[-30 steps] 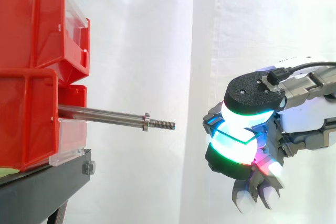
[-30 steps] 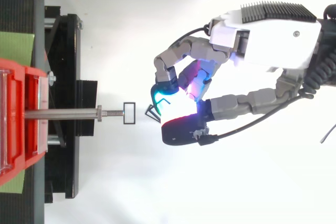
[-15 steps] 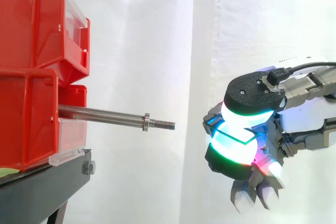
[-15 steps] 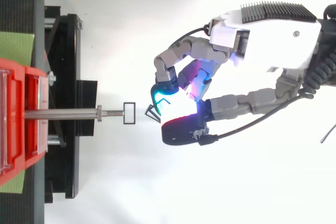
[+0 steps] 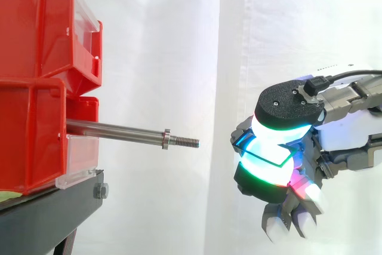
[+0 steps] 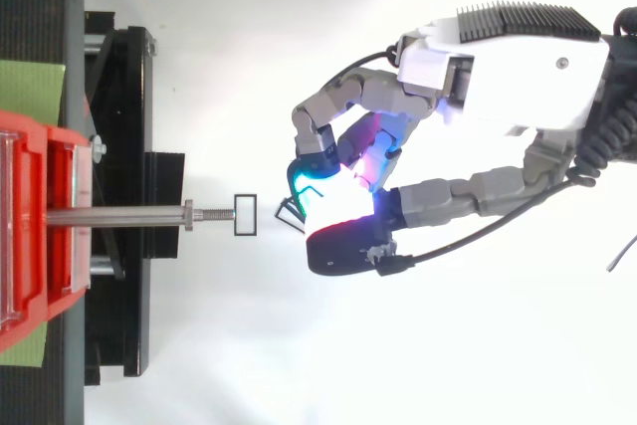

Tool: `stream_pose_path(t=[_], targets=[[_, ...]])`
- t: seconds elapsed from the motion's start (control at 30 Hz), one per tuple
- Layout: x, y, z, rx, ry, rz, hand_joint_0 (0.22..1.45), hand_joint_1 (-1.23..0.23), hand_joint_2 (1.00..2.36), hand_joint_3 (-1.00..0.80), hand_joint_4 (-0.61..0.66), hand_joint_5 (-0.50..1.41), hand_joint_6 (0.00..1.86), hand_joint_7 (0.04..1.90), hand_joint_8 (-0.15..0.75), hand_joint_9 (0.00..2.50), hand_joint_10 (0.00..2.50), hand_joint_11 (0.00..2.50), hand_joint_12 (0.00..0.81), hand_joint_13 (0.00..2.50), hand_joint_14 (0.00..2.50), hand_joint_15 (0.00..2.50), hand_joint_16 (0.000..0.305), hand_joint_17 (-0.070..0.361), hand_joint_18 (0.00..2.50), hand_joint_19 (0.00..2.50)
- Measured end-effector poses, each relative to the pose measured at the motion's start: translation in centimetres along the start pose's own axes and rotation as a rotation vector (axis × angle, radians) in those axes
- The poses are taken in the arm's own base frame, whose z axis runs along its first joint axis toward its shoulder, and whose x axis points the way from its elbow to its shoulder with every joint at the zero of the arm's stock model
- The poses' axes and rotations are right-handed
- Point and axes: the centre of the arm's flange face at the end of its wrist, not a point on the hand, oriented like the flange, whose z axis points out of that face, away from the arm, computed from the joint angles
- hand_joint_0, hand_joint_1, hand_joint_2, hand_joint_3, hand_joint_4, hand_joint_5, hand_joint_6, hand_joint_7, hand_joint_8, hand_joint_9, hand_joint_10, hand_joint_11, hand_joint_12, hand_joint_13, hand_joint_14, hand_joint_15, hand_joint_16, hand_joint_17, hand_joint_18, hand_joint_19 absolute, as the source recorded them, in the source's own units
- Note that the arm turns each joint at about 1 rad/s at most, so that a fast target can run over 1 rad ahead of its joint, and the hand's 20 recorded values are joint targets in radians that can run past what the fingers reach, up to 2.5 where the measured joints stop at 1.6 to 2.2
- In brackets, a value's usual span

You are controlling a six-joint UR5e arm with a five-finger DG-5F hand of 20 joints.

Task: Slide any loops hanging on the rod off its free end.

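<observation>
On the left, the red bins (image 5: 36, 88) sit on the black stand (image 5: 54, 207). The rod (image 5: 113, 129) pokes out of them, past the stand's right edge. The rod is bare all the way to its screw tip, with nothing hanging on it. Just past that tip, seen from above, is a small black loop (image 6: 235, 216). I think it is lying on the white floor below, off the rod. Further right is my hand (image 6: 498, 67), well away from the rod. My fingers (image 5: 265, 174) are curled in tight, with the pads pressed together. A thin dark wire (image 6: 287, 208) sticks out from between them. I think it is another loop and I am pinching it. Since a second ago almost nothing has moved. My hand has kept still, and the rod and the small black loop are just where they were. So I think the sliding job is not done yet.
</observation>
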Motion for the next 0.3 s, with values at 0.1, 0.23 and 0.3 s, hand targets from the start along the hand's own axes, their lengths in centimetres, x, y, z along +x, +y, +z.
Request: stream_pose_path(t=[0.1, 0.23, 0.3], targets=[[0.0, 0.0, 0.0, 0.0, 0.0, 0.0, 0.61, -0.77, 1.01, 0.11, -0.03, -0.13, 0.88, 1.38, 0.39, 1.25, 0.02, 0.56, 0.433, 0.92, 0.01, 0.26, 0.075, 0.168, 0.95, 0.44], [0.0, -0.01, 0.0, 0.0, 0.0, 0.0, 0.61, -0.77, 1.01, 0.11, -0.04, -0.13, 0.88, 1.38, 0.398, 1.25, 0.02, 0.56, 0.439, 0.93, 0.01, 0.26, 0.075, 0.168, 0.96, 0.44], [0.01, -0.01, 0.01, 0.0, 0.0, -0.001, 0.61, -0.77, 1.01, 0.11, -0.03, -0.13, 0.88, 1.38, 0.401, 1.25, 0.01, 0.55, 0.443, 0.93, 0.01, 0.26, 0.075, 0.169, 0.96, 0.44]])
